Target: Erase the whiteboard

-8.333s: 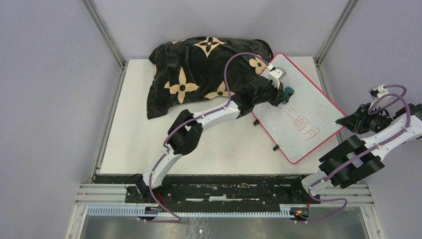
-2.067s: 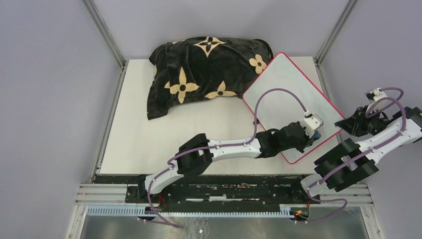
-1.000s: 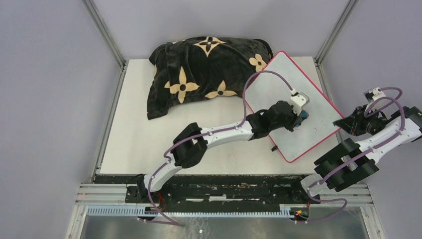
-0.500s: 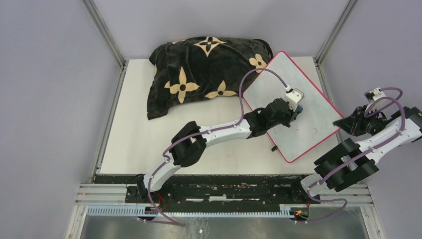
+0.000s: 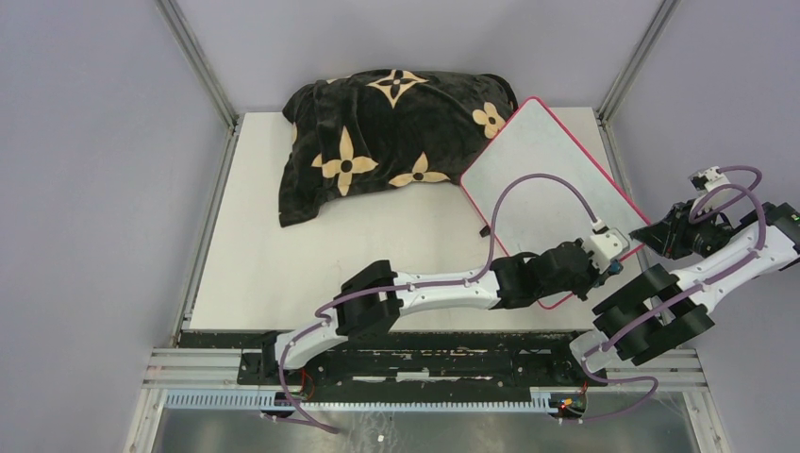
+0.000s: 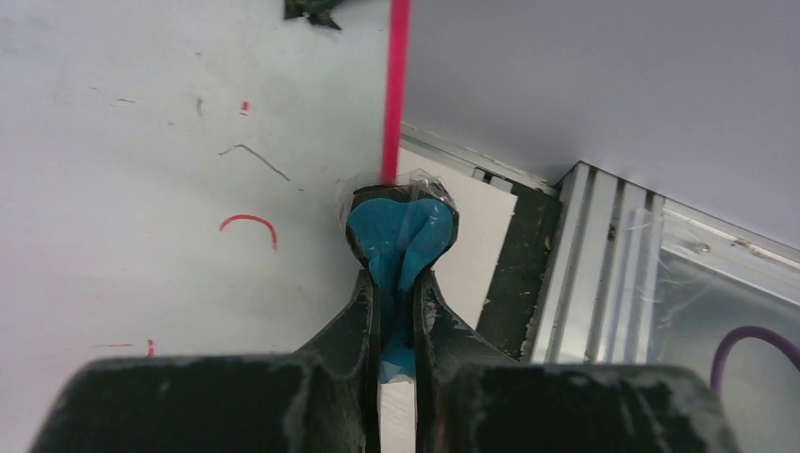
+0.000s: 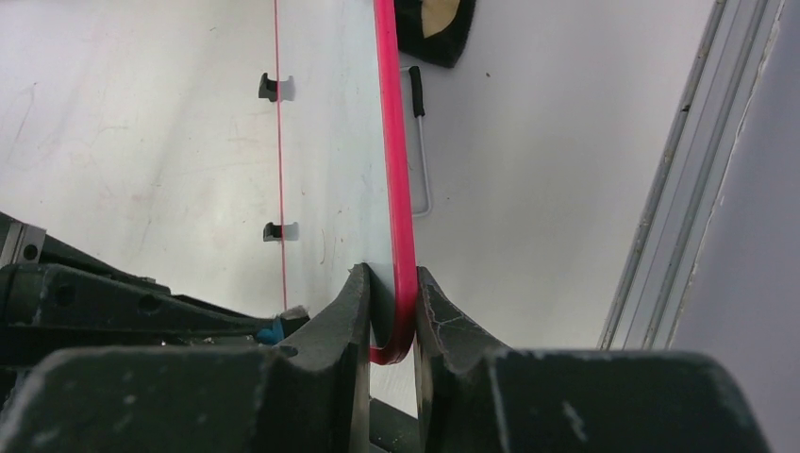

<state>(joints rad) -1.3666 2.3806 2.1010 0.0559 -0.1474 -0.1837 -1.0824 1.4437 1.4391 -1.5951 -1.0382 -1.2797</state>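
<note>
Left gripper (image 5: 611,268) and blue pad (image 6: 401,236) now sit at the whiteboard's (image 5: 542,175) near right edge; only traces of red writing (image 6: 247,221) remain.

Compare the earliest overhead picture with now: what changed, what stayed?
The red writing is nearly gone from the whiteboard; only small red marks remain. The left gripper, shut on a blue pad, has swept from the board's far side to its near right edge. The right gripper stays clamped on the rim; the pillow has not moved.

Pillow (image 5: 377,132) blocks far side; whiteboard (image 5: 547,160) fills right; near-left table (image 5: 283,255) open.
</note>
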